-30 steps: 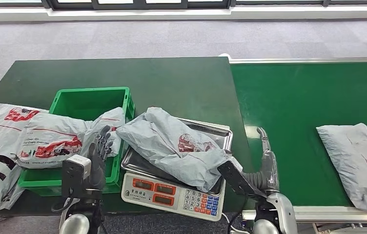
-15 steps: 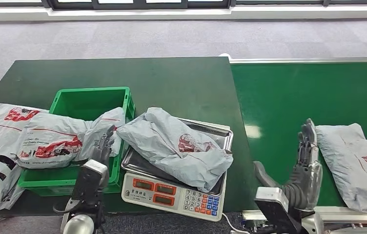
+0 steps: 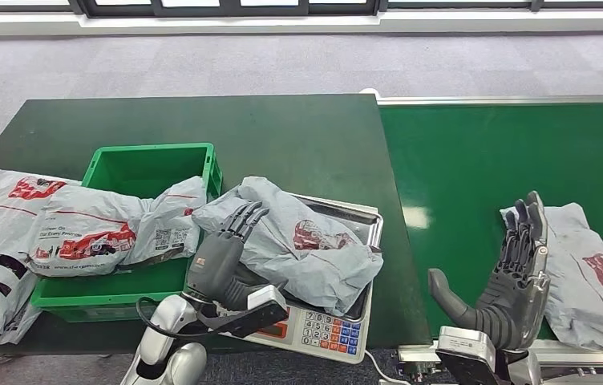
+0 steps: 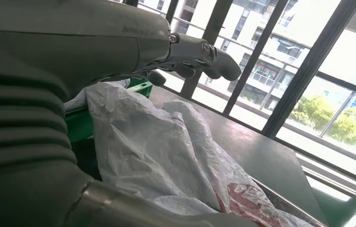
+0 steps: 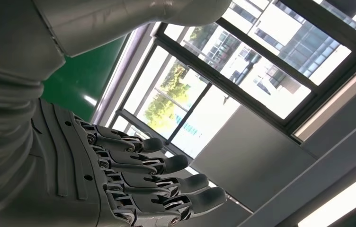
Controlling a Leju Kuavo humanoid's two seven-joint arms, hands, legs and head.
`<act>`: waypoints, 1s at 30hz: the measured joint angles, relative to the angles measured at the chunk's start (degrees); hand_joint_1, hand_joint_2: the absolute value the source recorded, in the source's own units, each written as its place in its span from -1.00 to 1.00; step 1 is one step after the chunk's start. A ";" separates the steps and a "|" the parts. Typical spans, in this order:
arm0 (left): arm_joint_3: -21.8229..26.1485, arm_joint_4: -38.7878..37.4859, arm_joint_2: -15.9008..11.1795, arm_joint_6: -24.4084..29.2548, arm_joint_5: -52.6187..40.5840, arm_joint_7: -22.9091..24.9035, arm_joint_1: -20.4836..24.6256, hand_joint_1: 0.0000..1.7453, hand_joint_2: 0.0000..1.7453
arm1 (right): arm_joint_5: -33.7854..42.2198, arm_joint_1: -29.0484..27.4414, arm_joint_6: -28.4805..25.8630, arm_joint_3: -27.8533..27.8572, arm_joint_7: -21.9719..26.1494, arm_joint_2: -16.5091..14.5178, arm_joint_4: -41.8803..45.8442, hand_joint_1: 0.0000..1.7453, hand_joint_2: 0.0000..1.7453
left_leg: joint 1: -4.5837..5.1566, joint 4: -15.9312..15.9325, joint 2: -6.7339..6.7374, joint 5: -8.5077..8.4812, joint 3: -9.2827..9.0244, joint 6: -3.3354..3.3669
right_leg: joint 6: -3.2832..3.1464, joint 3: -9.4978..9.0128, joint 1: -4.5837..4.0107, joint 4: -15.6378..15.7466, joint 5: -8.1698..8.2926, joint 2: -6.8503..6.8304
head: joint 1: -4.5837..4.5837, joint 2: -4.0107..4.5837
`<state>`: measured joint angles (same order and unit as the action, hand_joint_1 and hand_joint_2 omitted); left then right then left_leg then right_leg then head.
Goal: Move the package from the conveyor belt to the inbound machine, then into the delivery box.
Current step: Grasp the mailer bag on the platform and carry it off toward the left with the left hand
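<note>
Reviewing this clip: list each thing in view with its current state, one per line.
Left hand: open, over the package on the scale.
Right hand: open, beside the belt package.
Package on scale: crumpled, lying in the tray.
Belt package: flat on the conveyor.
Green crate: holds one package.

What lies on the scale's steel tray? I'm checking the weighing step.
A crumpled grey plastic package with red print lies on the steel tray, covering most of it; anything beneath is hidden. The left hand hovers at its left end.
</note>
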<state>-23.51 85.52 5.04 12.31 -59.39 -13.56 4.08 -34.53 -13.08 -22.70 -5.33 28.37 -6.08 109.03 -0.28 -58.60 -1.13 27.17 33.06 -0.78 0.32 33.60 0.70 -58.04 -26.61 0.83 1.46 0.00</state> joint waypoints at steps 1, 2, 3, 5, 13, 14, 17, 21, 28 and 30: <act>-1.03 -0.86 -0.32 0.14 -0.18 0.05 0.53 -1.00 1.00 | 0.03 0.09 0.01 0.00 0.03 0.00 -0.10 -1.00 1.00 | 0.00 0.00 0.00 0.00 0.00 0.00 | 0.00 0.01 0.00 0.00 0.00 0.00 | 0.00 0.00; -1.46 -1.29 -0.52 0.22 -0.22 0.07 0.76 -1.00 1.00 | 0.04 0.10 0.01 0.00 0.04 0.00 -0.11 -1.00 1.00 | 0.00 0.00 0.00 0.00 0.01 -0.01 | 0.00 0.01 0.00 0.00 -0.01 0.00 | 0.00 0.00; -1.59 -1.47 -0.62 0.22 -0.23 0.08 0.85 -1.00 1.00 | 0.04 0.10 0.01 0.00 0.04 0.00 -0.11 -1.00 1.00 | 0.00 0.01 0.00 0.00 0.01 -0.01 | 0.00 0.02 0.00 0.00 -0.02 0.00 | 0.00 0.00; -1.76 -1.76 -0.76 0.22 -0.27 0.08 1.00 -1.00 1.00 | 0.04 0.10 0.02 0.00 0.05 0.00 -0.11 -1.00 1.00 | 0.00 0.01 0.00 0.01 0.03 -0.01 | 0.00 0.04 0.00 0.00 -0.03 0.00 | 0.00 0.00; -5.12 -6.78 -1.03 0.47 -4.07 0.66 5.19 -1.00 1.00 | 0.55 1.83 0.68 -0.01 1.22 -0.03 -1.53 -1.00 1.00 | 0.03 0.00 -0.01 0.00 0.03 0.01 | 0.01 0.02 0.03 0.00 -0.01 -0.01 | 0.00 0.00; -5.88 -8.08 -0.91 0.61 -4.24 0.61 6.09 -1.00 1.00 | 0.57 2.31 0.74 -0.03 1.35 -0.06 -1.99 -1.00 1.00 | 0.04 0.00 0.00 -0.02 0.03 0.01 | 0.02 0.01 0.04 0.00 0.01 -0.01 | 0.00 0.00; -8.34 -12.49 -0.14 0.84 -3.84 0.32 8.85 -1.00 1.00 | 0.83 3.95 0.90 -0.22 1.72 -0.15 -3.64 -1.00 1.00 | 0.07 0.00 -0.01 -0.08 0.03 0.04 | 0.07 0.01 0.08 0.00 0.05 0.00 | 0.00 0.00; -11.36 -17.91 1.29 0.00 -3.31 0.02 12.09 -1.00 1.00 | 1.03 6.00 0.99 -0.57 1.81 -0.34 -5.51 -1.00 1.00 | 0.11 -0.01 -0.02 -0.10 0.03 0.06 | 0.11 0.01 0.12 0.00 0.08 0.00 | 0.00 0.00; -14.48 -24.86 3.72 -1.73 -2.52 0.01 17.22 -0.47 1.00 | 1.52 8.44 1.45 -0.66 1.52 -0.67 -7.64 -1.00 1.00 | 0.12 -0.01 -0.03 -0.11 0.05 0.06 | 0.12 0.03 0.13 0.00 0.09 0.00 | 0.00 0.00; -14.98 -25.63 4.22 -1.96 -2.31 0.01 18.05 0.54 1.00 | 1.57 8.66 1.55 -0.66 1.40 -0.72 -7.95 -1.00 1.00 | 0.12 -0.01 -0.03 -0.10 0.06 0.06 | 0.13 0.03 0.13 0.00 0.09 0.00 | 0.00 0.00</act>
<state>-38.50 59.89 9.26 10.34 -61.70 -13.55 22.13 -32.96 -4.42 -21.15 -5.99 29.78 -6.79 101.08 -0.15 -58.61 -1.16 27.06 33.12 -0.71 0.44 33.63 0.83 -58.04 -26.52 0.83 1.46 0.00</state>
